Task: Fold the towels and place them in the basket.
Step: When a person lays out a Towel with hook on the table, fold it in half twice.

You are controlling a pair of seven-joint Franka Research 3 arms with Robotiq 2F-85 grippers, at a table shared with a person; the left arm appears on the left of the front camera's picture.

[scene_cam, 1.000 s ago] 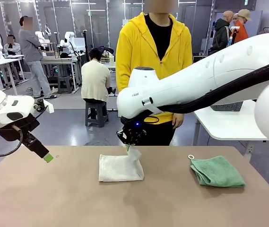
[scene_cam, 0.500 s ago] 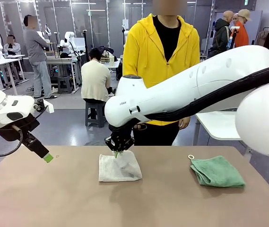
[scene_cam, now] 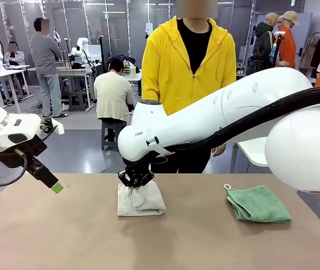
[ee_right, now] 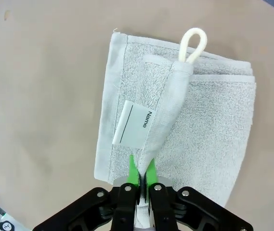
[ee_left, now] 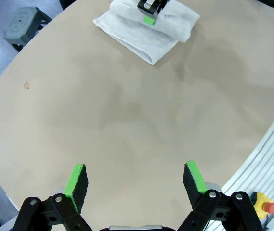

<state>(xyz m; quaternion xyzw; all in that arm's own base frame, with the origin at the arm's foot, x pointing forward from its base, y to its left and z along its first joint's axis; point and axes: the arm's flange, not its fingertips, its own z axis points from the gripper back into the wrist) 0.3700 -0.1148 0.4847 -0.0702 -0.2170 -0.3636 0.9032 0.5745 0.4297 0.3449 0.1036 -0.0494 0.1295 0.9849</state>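
The right pincer [ee_right: 140, 179], still pinching the cream towel's [scene_cam: 141, 198] edge, has carried it leftward across the towel mid-surface, nearly completing the fold, while the left pincer [ee_left: 136, 180] hangs open and the green towel [scene_cam: 258, 204] waits.

Cream towel [ee_right: 209, 125]: looped terry cloth, rough, with a smooth paper-like name tag [ee_right: 134, 126]. Green towel [scene_cam: 258, 205]: matt terry. Table [ee_left: 141, 125]: matt tan surface. Right arm [scene_cam: 216, 115]: glossy white plastic shell.
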